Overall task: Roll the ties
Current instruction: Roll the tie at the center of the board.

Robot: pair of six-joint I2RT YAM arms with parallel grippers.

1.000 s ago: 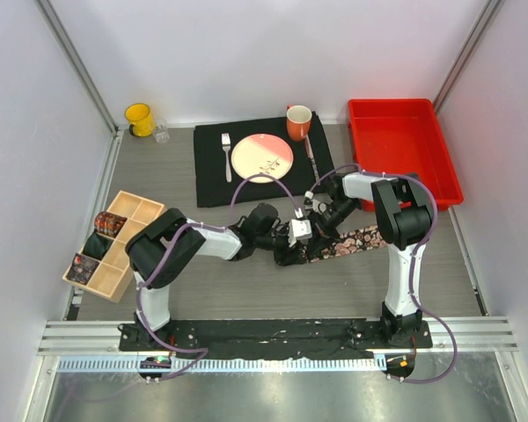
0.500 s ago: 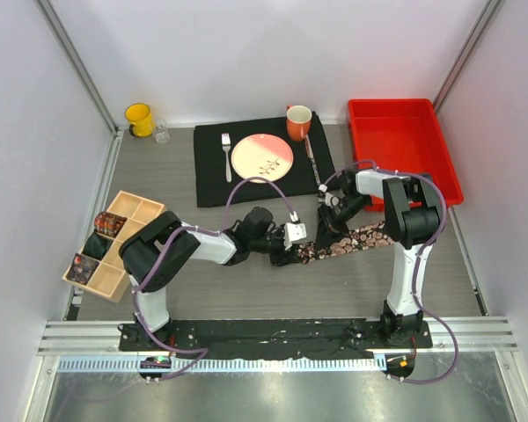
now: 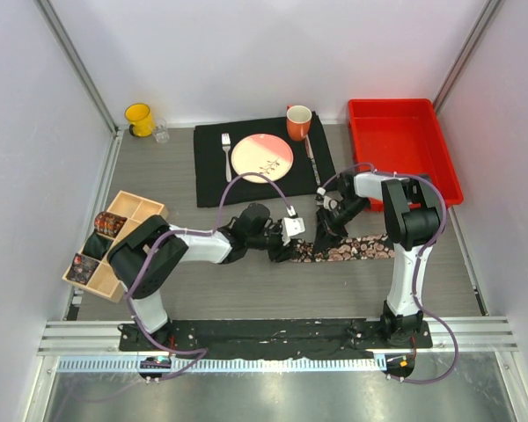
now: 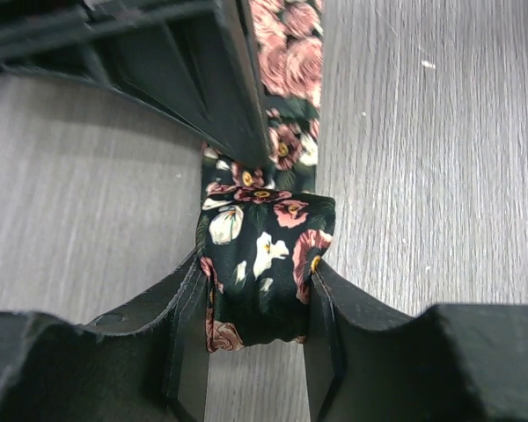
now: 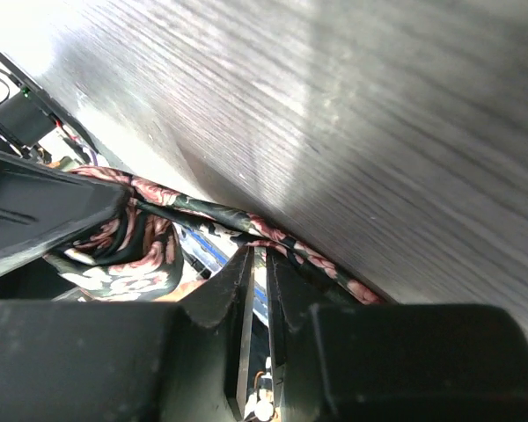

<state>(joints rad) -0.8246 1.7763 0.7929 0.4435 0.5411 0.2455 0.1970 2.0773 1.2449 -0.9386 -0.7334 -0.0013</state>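
A black tie with pink floral print [image 3: 356, 248] lies as a strip on the table, running right from a small coil at its left end. My left gripper [image 3: 284, 252] is shut on that coil; in the left wrist view the coil [image 4: 262, 237] sits squeezed between the two fingers of that gripper [image 4: 260, 281]. My right gripper [image 3: 320, 239] is just right of the coil, over the strip. In the right wrist view its fingers [image 5: 260, 259] are nearly together and are at the tie's edge [image 5: 317, 259], not pinching it.
A wooden divided box [image 3: 139, 211] at the left holds rolled ties [image 3: 108, 223]. A black placemat [image 3: 213, 180] carries a plate [image 3: 262, 157], fork and orange mug [image 3: 298, 121]. A red tray [image 3: 400, 145] stands at the back right, a yellow mug [image 3: 139, 118] at the back left.
The tie strip has been drawn out straighter and now lies flatter to the right. My left gripper has shifted slightly left with the coil; my right gripper has moved right, away from it.
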